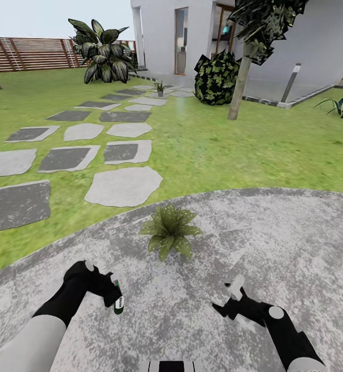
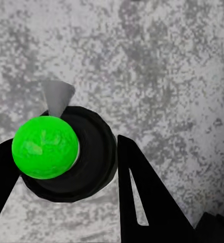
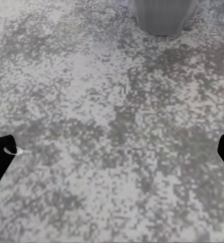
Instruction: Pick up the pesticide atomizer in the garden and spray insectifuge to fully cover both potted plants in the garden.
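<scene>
In the head view, the left gripper [image 1: 114,297] sits low in the left part of the frame, over the round grey patio [image 1: 275,243]. Its dark fingers are closed around the pesticide atomizer [image 1: 118,299], a small slim bottle with a white label band and a green tip at its lower end. In the left wrist view the atomizer [image 2: 66,152] is seen end-on in the lower left: a bright green dome on a round black body with a grey cone nozzle beside it, and a black finger [image 2: 142,197] pressed against each side.

The right gripper [image 1: 228,302] is at the lower right of the head view, also above the patio and well apart from the left one. In the right wrist view its black fingertips [image 3: 0,157] show only at the far left and right edges, spread wide with bare speckled stone between them, so it is open and holds nothing. A grey cylindrical shape [image 3: 162,15] at the top edge of that view is too cropped to identify.

One potted plant [image 1: 170,231], a low rosette of speckled olive leaves, stands on the patio near its far rim, at the centre of the head view, just beyond both grippers. A second potted plant [image 1: 160,89] appears, small and hard to make out, at the far end of the stepping stones [image 1: 68,157], upper centre, near the house wall [image 1: 161,31]. The lawn [image 1: 233,150] fills the middle, and a brown slatted fence [image 1: 32,53] runs along the upper left.
</scene>
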`<state>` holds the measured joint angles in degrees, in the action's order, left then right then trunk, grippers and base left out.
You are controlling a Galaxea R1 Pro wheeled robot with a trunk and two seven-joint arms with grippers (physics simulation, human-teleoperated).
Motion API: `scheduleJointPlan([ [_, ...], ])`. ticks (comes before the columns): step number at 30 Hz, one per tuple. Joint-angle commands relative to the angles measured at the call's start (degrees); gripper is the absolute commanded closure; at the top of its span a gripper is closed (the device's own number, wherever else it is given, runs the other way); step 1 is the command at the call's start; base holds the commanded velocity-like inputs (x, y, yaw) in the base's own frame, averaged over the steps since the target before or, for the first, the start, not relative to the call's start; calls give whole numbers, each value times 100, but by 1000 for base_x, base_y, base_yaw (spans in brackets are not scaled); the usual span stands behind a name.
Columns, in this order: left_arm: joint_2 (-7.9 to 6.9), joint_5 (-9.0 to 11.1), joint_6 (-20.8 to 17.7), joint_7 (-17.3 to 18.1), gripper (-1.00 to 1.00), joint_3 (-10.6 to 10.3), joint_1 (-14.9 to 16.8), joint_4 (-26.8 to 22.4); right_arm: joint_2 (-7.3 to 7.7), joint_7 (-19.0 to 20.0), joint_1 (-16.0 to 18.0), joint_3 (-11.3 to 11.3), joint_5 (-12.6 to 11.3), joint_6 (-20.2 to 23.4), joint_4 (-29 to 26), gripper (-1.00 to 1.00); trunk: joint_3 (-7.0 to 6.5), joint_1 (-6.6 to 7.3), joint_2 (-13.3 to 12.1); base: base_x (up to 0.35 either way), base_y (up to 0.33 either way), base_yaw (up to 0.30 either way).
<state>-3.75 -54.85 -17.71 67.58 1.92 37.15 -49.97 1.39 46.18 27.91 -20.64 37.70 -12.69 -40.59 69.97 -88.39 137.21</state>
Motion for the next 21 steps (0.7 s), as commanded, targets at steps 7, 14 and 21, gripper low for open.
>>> scheduleJointPlan([
  [7, 88, 229, 279, 36, 100, 12, 2, -6, -35, 791, 4, 528, 41, -24, -349, -100, 5, 1, 2, 0, 0, 0],
  [14, 114, 428, 466, 36, 100, 16, -5, 4, -267, 790, 4, 934, 35, -33, -362, 100, 5, 1, 2, 0, 0, 0],
  [21, 339, 474, 929, 11, 100, -5, -6, 190, -539, 795, 4, 965, 35, -32, -362, 100, 5, 1, 2, 0, 0, 0],
])
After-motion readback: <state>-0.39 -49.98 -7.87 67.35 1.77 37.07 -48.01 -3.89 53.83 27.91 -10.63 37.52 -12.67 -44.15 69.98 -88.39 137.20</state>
